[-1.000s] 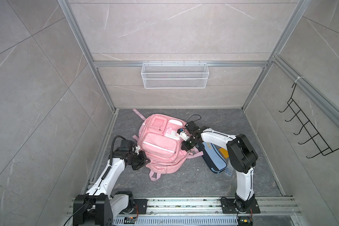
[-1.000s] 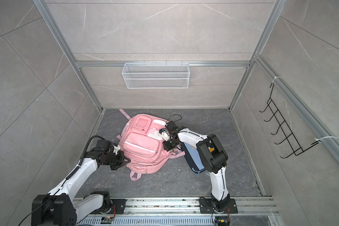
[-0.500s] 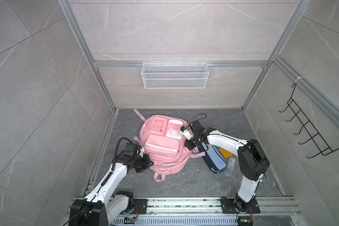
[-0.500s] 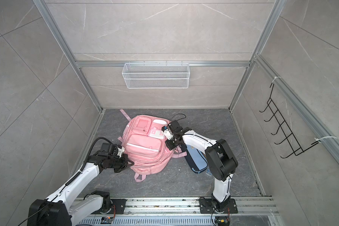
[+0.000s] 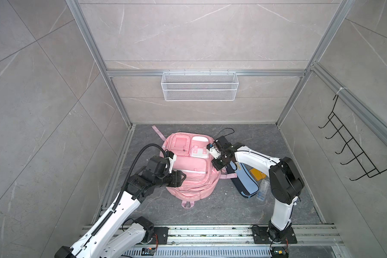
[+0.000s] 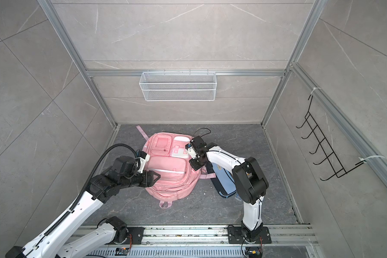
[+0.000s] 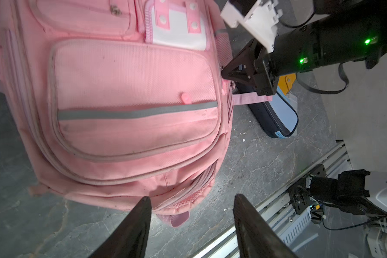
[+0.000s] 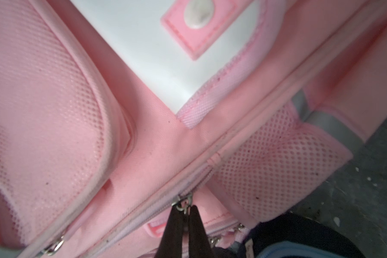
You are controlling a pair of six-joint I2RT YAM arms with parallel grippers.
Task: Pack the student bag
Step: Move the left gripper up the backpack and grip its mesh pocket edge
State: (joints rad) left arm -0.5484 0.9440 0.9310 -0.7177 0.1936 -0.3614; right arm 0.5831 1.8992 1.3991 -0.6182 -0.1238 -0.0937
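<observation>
The right gripper (image 8: pixel 183 208) has its two black fingers (image 8: pixel 172 227) pressed together, pinching a small metal zipper pull (image 8: pixel 181 204) on the side seam of the student bag (image 8: pixel 143 145). Just past its tips are a pink mesh side pocket (image 8: pixel 277 156) and, further on, the bag's white-flapped pocket (image 8: pixel 143 55). Behind and beneath this gripper, touching the bag's side, lies a light-blue and navy pencil case (image 5: pixel 246 181). An orange item (image 5: pixel 257 174) and a clear plastic box (image 5: pixel 261 189) are just beyond the case.

The left gripper (image 7: pixel 191 205) faces the right gripper (image 7: pixel 223 73) across the bag. Its jaws are spread apart with nothing between them. Directly ahead of its tips is the bag's lower edge, with a small pink loop (image 7: pixel 179 219) there. In both top views the pink bag (image 5: pixel 192 169) (image 6: pixel 168 169) lies flat on the dark floor (image 5: pixel 210 212), pockets up, between the two grippers. The left gripper (image 5: pixel 181 177) is at the end of the grey reflective strip (image 5: pixel 193 171). Whether it touches the fabric cannot be told.
</observation>
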